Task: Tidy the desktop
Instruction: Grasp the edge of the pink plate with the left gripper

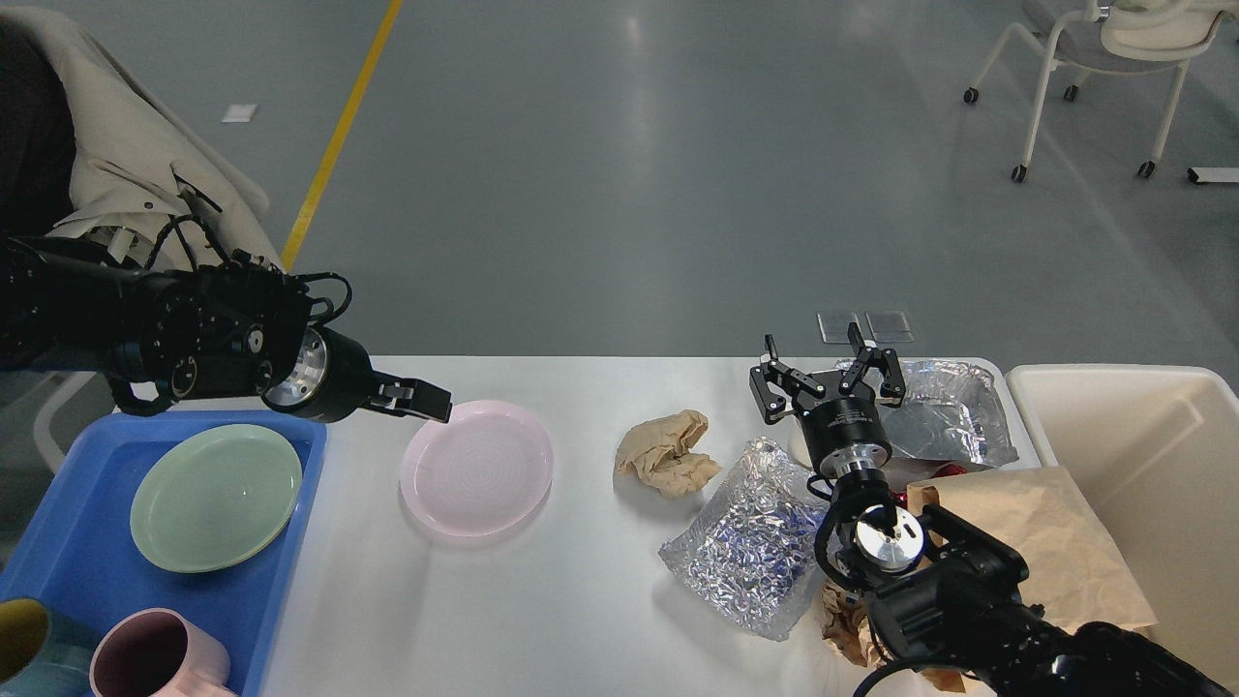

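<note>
Bench: the desktop is a wide white bench with rounded corners, filling the lower part of the head view; blue tray sits on its left end, cream bin stands beside its right end.
Crockery: pink plate lies loose on the bench just right of the tray; green plate and 2 mugs, pink and teal, sit in the tray.
Litter: crumpled brown paper mid-bench; crinkled foil bag beside it; second foil piece at the far right; brown paper bag near the bin.
Left gripper: hovers at the pink plate's far-left rim, seen edge-on; cannot tell how its fingers stand.
Right gripper: raised above the litter, fingers spread wide, holding nothing.
Step in hand: judged as the left arm going for the pink plate, destined for the tray.
Doing it well: straddle the thin rim with 1 finger under the lip, lift level, clear the tray wall, set down beside or on the green plate without knocking the mugs.
Writing: no brand or label readable anywhere.
</note>
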Tool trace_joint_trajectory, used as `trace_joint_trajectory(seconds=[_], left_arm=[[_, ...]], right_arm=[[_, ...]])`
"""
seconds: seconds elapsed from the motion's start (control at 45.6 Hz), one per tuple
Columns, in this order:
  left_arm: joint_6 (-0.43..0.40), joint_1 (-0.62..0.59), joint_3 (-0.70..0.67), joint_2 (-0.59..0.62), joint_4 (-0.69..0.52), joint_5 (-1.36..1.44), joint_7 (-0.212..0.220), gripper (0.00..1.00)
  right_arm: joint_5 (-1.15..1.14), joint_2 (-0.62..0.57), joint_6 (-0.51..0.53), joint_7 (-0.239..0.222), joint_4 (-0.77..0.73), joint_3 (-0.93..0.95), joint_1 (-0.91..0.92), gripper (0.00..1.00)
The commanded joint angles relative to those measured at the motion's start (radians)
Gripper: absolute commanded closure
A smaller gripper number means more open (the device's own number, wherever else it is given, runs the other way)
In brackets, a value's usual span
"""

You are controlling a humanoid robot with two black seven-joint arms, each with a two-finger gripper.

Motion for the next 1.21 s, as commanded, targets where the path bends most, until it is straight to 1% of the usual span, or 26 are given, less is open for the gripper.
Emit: trace_joint_trajectory(seconds=[0.0,0.11,0.153,0.241,0.285,0.351,0.395,0.526,0.68,0.811,0.899,0.964,1.052,1.118,1.184], left_arm=[[0.052,0.070,-0.027,-0.005,0.028,-0.002,0.075,0.19],[0.092,0.149,-0.073,-0.010,0.059,-0.004,0.137,0.19],[0.095,0.170,-0.088,-0.010,0.077,-0.003,0.159,0.19],[0.093,0.199,-0.113,-0.012,0.099,-0.004,0.183,0.19],[0.095,0.212,-0.124,-0.013,0.105,-0.006,0.203,0.20],[0.095,0.228,-0.137,-0.013,0.127,-0.006,0.248,0.23],[0.095,0.241,-0.141,-0.013,0.145,-0.006,0.260,0.24],[0.090,0.293,-0.142,-0.021,0.234,-0.006,0.283,0.27],[0.087,0.368,-0.139,-0.094,0.332,-0.006,0.286,0.31],[0.086,0.393,-0.141,-0.105,0.355,-0.006,0.294,0.37],[0.086,0.396,-0.142,-0.107,0.357,-0.006,0.297,0.43],[0.087,0.402,-0.141,-0.110,0.358,-0.006,0.308,0.45],[0.087,0.417,-0.138,-0.131,0.377,-0.006,0.311,0.45],[0.087,0.434,-0.130,-0.142,0.409,-0.006,0.311,0.46],[0.077,0.455,-0.130,-0.160,0.468,-0.006,0.325,0.46]], right_arm=[[0.000,0.000,0.000,0.000,0.000,0.000,0.000,0.00],[0.000,0.000,0.000,0.000,0.000,-0.001,0.000,0.00],[0.000,0.000,0.000,0.000,0.000,-0.001,0.000,0.00],[0.000,0.000,0.000,0.000,0.000,-0.001,0.000,0.00],[0.000,0.000,0.000,0.000,0.000,-0.001,0.000,0.00],[0.000,0.000,0.000,0.000,0.000,-0.001,0.000,0.00],[0.000,0.000,0.000,0.000,0.000,-0.001,0.000,0.00],[0.000,0.000,0.000,0.000,0.000,-0.001,0.000,0.00],[0.000,0.000,0.000,0.000,0.000,-0.001,0.000,0.00],[0.000,0.000,-0.001,0.000,0.000,-0.001,0.000,0.00],[0.000,0.000,-0.001,0.000,0.000,-0.001,0.000,0.00],[0.000,0.000,0.000,0.000,0.000,-0.001,0.000,0.00],[0.000,0.000,0.000,0.000,0.000,-0.001,0.000,0.00],[0.000,0.000,0.000,0.000,0.000,-0.001,0.000,0.00],[0.000,0.000,-0.001,0.000,0.000,-0.001,0.000,0.00]])
